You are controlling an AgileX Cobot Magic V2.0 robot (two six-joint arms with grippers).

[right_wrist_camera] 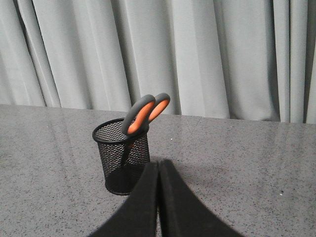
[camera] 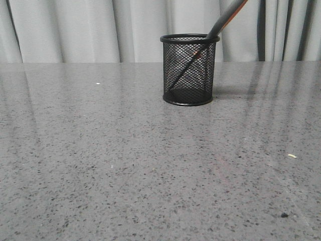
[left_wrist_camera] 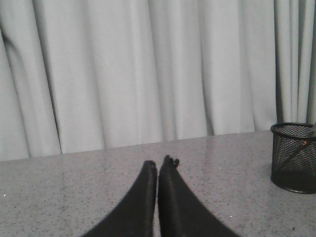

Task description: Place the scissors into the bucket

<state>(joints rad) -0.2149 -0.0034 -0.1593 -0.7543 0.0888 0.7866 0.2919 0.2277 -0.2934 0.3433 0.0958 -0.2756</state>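
The black wire-mesh bucket (camera: 188, 70) stands upright on the grey table, right of centre at the back. The scissors (camera: 228, 17) stand in it blades down, leaning to the right, handles above the rim. In the right wrist view the orange-lined handle loops (right_wrist_camera: 143, 113) stick out of the bucket (right_wrist_camera: 122, 155). My right gripper (right_wrist_camera: 158, 164) is shut and empty, just short of the bucket. My left gripper (left_wrist_camera: 159, 162) is shut and empty above the table, with the bucket (left_wrist_camera: 295, 157) off to its side. Neither gripper shows in the front view.
Pale curtains (camera: 100, 30) hang behind the table's far edge. A small pale scrap (camera: 292, 156) and a dark speck (camera: 284, 215) lie on the table at the right front.
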